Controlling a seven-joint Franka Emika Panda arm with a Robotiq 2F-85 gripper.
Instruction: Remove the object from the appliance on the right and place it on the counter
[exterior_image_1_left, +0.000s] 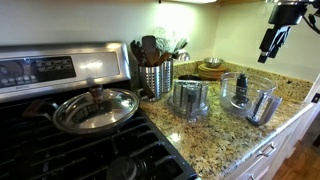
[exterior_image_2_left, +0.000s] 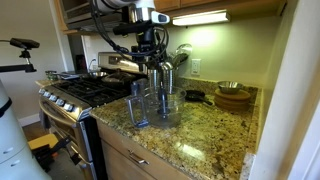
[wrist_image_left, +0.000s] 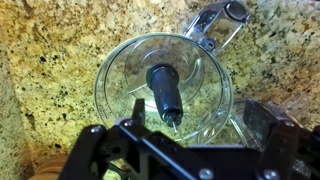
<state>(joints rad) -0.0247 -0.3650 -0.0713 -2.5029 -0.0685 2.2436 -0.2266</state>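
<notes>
A clear food-processor bowl (wrist_image_left: 160, 85) stands on the granite counter (wrist_image_left: 50, 60), with its handle (wrist_image_left: 215, 25) pointing toward the front. A dark spindle-shaped piece (wrist_image_left: 165, 90) stands upright in its middle. The bowl shows in both exterior views (exterior_image_1_left: 240, 92) (exterior_image_2_left: 166, 106), and the dark piece shows inside it in an exterior view (exterior_image_1_left: 241, 82). My gripper (wrist_image_left: 180, 132) hangs above the bowl, apart from it, with its fingers spread wide and nothing between them. It is also in both exterior views (exterior_image_1_left: 272, 42) (exterior_image_2_left: 150, 52).
A second clear container (exterior_image_1_left: 190, 99) stands beside the bowl. A metal utensil holder (exterior_image_1_left: 156, 78) and a stove with a lidded pan (exterior_image_1_left: 96, 108) are nearby. Round wooden boards (exterior_image_1_left: 211, 69) sit by the wall. The counter's front edge (exterior_image_1_left: 270, 140) is close.
</notes>
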